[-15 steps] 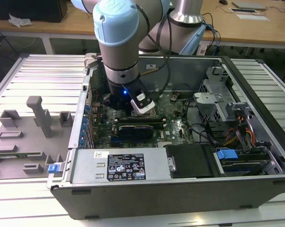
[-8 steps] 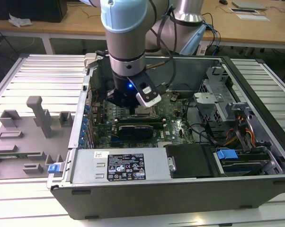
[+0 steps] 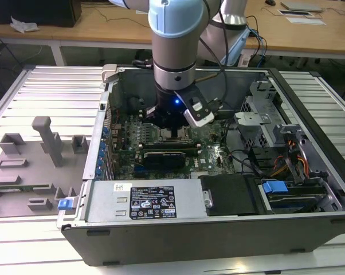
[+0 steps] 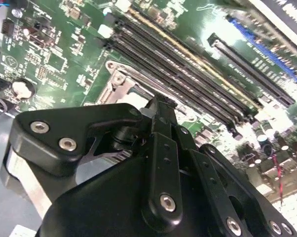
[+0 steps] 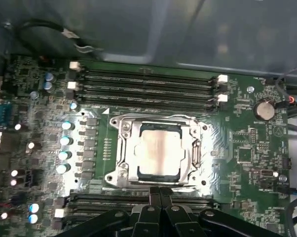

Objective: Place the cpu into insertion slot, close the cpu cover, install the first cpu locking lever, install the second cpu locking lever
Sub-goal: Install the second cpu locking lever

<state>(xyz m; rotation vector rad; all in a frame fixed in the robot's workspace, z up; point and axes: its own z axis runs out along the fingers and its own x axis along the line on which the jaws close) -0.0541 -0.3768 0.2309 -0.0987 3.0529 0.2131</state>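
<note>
Silver metal of the cpu cover (image 5: pixel 157 150) frames the cpu (image 5: pixel 158 154), which is seated flat in the insertion slot (image 5: pixel 120 148) on the green motherboard (image 5: pixel 247 148). The cover lies down over the chip, its square window showing the pale chip face. In the first wrist view the gripper (image 5: pixel 160 193) sits just beside the socket edge that faces the tool, fingertips drawn together with nothing visible between them. The socket therefore lies directly ahead of the fingertips, between two banks of memory slots (image 5: pixel 148 86). In the exterior view the gripper (image 3: pixel 173 127) hangs low inside the computer case (image 3: pixel 310 229), directly above the socket. Lever positions cannot be told.
</note>
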